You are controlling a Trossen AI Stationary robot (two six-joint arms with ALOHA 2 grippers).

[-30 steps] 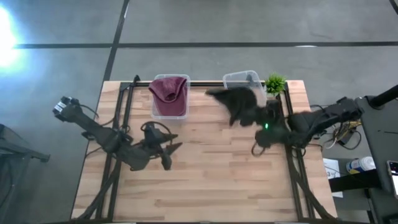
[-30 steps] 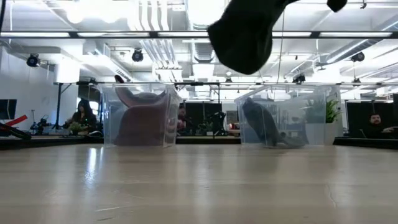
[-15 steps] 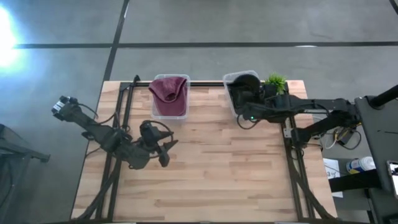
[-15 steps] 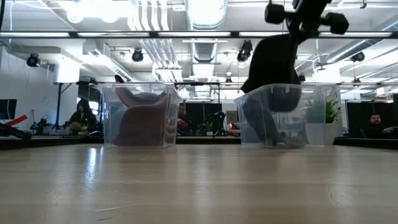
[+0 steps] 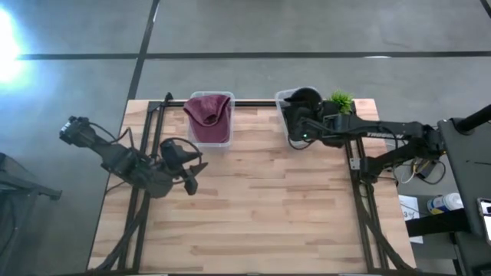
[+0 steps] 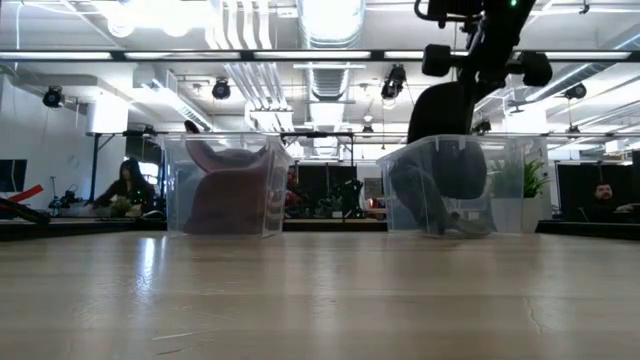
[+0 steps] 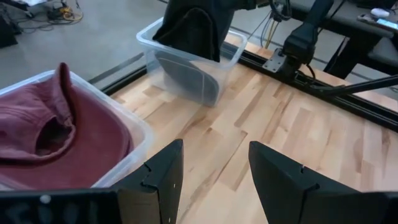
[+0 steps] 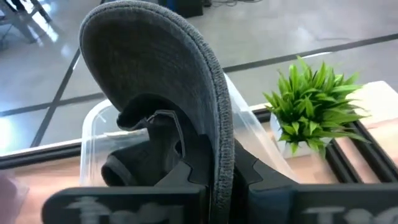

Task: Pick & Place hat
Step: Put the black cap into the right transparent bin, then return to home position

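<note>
A dark grey cap (image 5: 304, 98) is held by my right gripper (image 8: 217, 177) over the clear bin (image 5: 282, 101) at the table's far edge, right of centre. In the low view the cap (image 6: 450, 120) hangs down into that bin (image 6: 500, 190), where another dark cloth (image 6: 420, 205) lies. A maroon hat (image 5: 209, 115) fills the left clear bin (image 7: 140, 134). My left gripper (image 7: 214, 177) is open above the table, just near of the maroon hat's bin, touching nothing. My right gripper pinches the cap's stiff curved brim (image 8: 214, 137) between its two fingers (image 8: 249, 171), the brim standing edge-on in the gap. It reaches in from the table's right and near side, above the bin. The cap hangs below the fingers, its lower part (image 6: 458, 170) inside the bin walls.
A small green plant (image 5: 340, 102) stands right of the cap's bin, close to my right arm. A black frame rail (image 7: 323, 93) runs along the table edges. Bare wooden tabletop (image 5: 261, 207) spreads over the middle and near side. People sit in the room behind.
My right gripper has carried the grey cap from above the table's right-middle toward the far edge, over the right bin, and has sunk, so the cap's lower part now hangs inside the bin. My left gripper has drifted toward the far-left, nearer the maroon hat's bin.
</note>
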